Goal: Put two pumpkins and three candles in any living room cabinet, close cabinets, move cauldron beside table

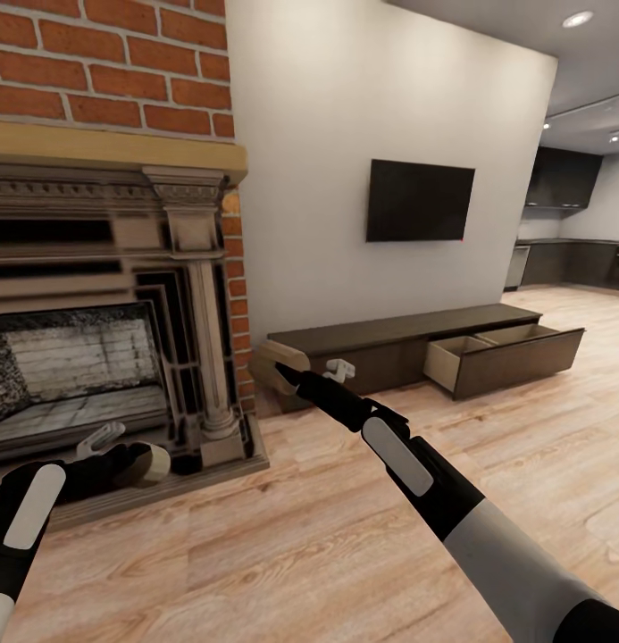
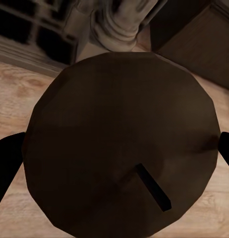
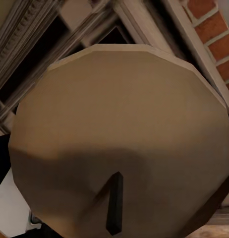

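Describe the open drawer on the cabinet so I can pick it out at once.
Find the wall-mounted TV; the long, low dark-brown cabinet runs along the wall beneath it. The open drawer is at the cabinet's kitchen end, pulled out over the floor, showing a pale wood interior, unlike the flush dark fronts beside it.

head view looks forward and down toward fireplace [image 1: 121, 357] and cabinet [image 1: 416, 353]; both wrist views sit very close on candles, fireplace behind.
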